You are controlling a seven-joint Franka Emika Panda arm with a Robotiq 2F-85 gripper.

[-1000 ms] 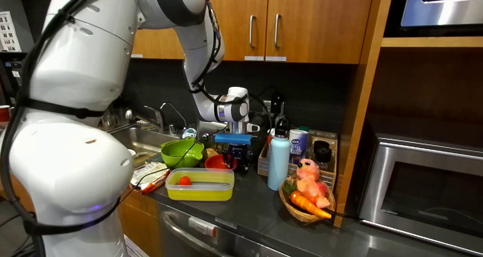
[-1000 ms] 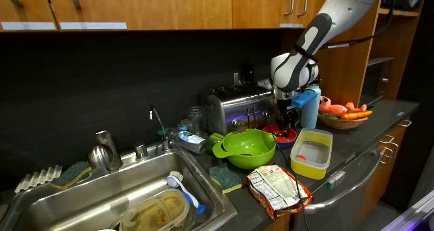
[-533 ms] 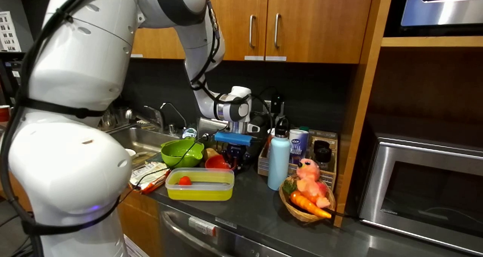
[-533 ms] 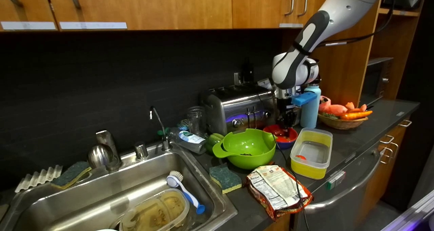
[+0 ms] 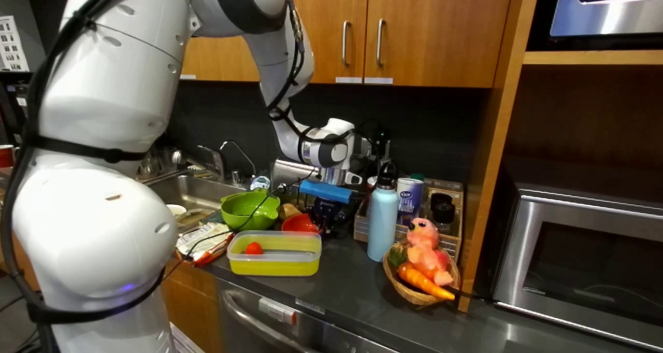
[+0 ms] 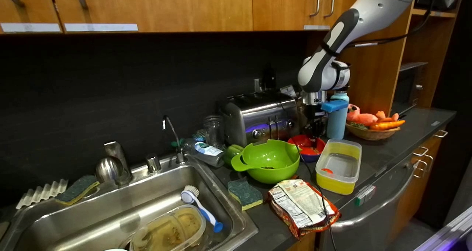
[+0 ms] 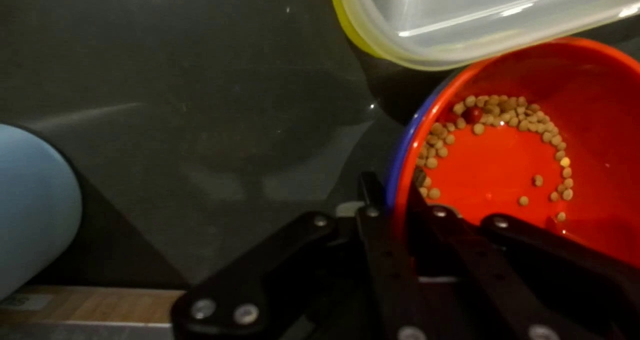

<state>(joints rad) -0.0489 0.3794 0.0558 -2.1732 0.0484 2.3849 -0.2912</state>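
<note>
Claw (image 7: 395, 200) has the rim of the red bowl (image 7: 492, 165) pinched tight, I can see. In an exterior view, that bowl sits at three o'clock from the green bowl (image 5: 242, 208).

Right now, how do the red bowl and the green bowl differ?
Grip: the red bowl is pinched at its rim by the gripper; the green bowl is not held.
Shape: the red bowl's visible rim is smooth and round; the green bowl's is notched, with a handle.
Contents: the red bowl holds many tan pellets; the green bowl shows only dark specks.
Shared: both are open-topped, mouth up.
</note>
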